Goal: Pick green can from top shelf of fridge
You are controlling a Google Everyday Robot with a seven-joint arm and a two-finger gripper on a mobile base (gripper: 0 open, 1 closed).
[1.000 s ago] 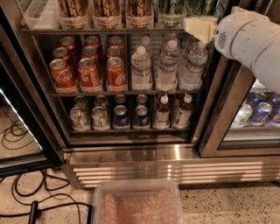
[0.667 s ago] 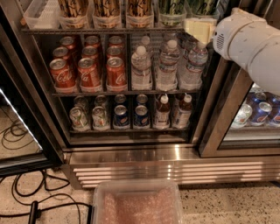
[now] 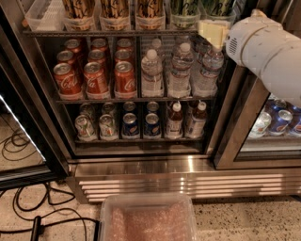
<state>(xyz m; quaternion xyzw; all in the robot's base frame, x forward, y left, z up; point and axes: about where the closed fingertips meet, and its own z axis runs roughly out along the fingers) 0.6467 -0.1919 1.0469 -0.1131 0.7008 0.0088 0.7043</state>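
Observation:
Two dark-green cans stand at the right end of the top shelf [image 3: 117, 32], their upper parts cut off by the frame's top edge: one [image 3: 184, 7] in a clear tray, one [image 3: 217, 5] further right. My gripper [image 3: 212, 32], pale yellow at the end of the white arm [image 3: 263, 47], hangs at the shelf's front rail, just below and in front of the right-hand green can. The fridge [image 3: 141, 165] has a steel frame, and no glass covers its racks in this view.
Tan-and-black tall cans [image 3: 114, 8] and an empty clear tray [image 3: 41, 14] fill the top shelf's left. Below are red cola cans [image 3: 95, 75], water bottles [image 3: 179, 70] and mixed cans [image 3: 130, 124]. The neighbouring cooler holds blue cans [image 3: 281, 121]. A plastic bin [image 3: 146, 219] and cables [image 3: 28, 221] lie on the floor.
The arm has edged slightly to the left; the gripper stays at the top shelf's rail. Nothing else has moved.

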